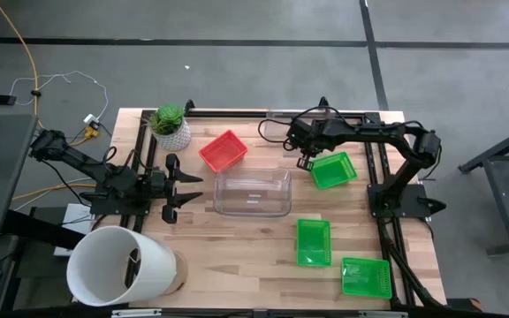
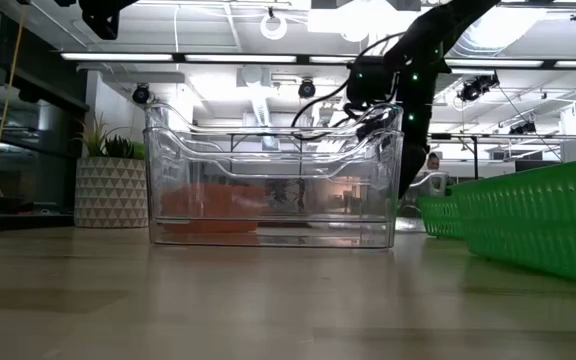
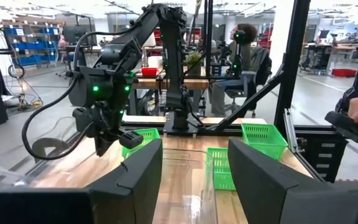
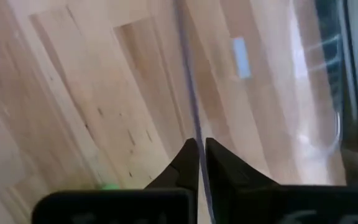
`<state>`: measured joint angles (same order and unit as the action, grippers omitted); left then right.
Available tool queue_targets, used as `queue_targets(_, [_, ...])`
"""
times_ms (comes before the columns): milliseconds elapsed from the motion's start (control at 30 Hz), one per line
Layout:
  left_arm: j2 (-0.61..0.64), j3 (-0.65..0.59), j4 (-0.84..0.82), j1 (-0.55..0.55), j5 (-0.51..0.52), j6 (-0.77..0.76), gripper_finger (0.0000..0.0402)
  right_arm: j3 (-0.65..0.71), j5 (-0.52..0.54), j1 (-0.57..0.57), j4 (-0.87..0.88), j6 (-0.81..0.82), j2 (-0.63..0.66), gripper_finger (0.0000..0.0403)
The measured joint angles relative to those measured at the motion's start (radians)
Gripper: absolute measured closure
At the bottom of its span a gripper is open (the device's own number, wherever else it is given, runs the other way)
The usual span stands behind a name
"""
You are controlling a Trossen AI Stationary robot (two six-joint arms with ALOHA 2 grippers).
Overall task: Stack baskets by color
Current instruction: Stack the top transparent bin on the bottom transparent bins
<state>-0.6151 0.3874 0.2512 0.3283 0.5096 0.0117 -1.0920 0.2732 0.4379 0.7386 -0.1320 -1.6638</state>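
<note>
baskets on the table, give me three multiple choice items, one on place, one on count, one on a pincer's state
1. Where is the red basket?
A. next to the plant
B. inside the bucket
C. on a green basket

2. How many green baskets are on the table?
A. one
B. three
C. five

3. How does the right pincer stand?
A. wide open
B. shut
C. out of view

Key:
1 A: in the high view it lies on the table just right of the plant, behind the clear basket.
2 B: one by the right pincer, one mid-table, one at the near right corner.
3 B: the right wrist view shows its fingertips pressed together, above the wooden table top.
</note>
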Motion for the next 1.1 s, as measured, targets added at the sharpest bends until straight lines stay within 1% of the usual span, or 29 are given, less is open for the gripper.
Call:
queue_targets(200, [0.0, 0.0, 0.0, 0.0, 0.0, 0.0, 0.023, 0.0, 0.033, -0.017, 0.012, 0.008, 0.003, 0.0402])
queue_targets(300, [0.0, 0.0, 0.0, 0.0, 0.0, 0.0, 0.023, 0.0, 0.044, -0.024, 0.028, 0.009, 0.038, 0.0403])
queue_targets(467, [0.0, 0.0, 0.0, 0.0, 0.001, 0.0, 0.023, 0.0, 0.015, -0.034, 0.023, 0.043, 0.165, 0.0403])
queue_targets(633, [0.0, 0.0, 0.0, 0.0, 0.001, 0.0, 0.023, 0.001, 0.022, -0.083, 0.021, 0.082, 0.328, 0.0403])
queue_targets(767, [0.0, 0.0, 0.0, 0.0, 0.002, 0.0, 0.023, 0.001, 0.026, -0.162, -0.031, 0.109, 0.445, 0.0403])
queue_targets(867, [0.0, 0.0, 0.0, 0.0, 0.002, 0.0, 0.023, 0.001, 0.038, -0.246, -0.099, 0.115, 0.511, 0.0403])
queue_targets(967, [0.0, 0.0, 0.0, 0.0, 0.002, 0.0, 0.023, 0.026, 0.055, -0.335, -0.215, 0.109, 0.557, 0.0403])
queue_targets(1100, [0.0, 0.0, 0.0, 0.0, 0.002, 0.0, 0.023, 0.081, 0.066, -0.444, -0.354, 0.104, 0.587, 0.0403])
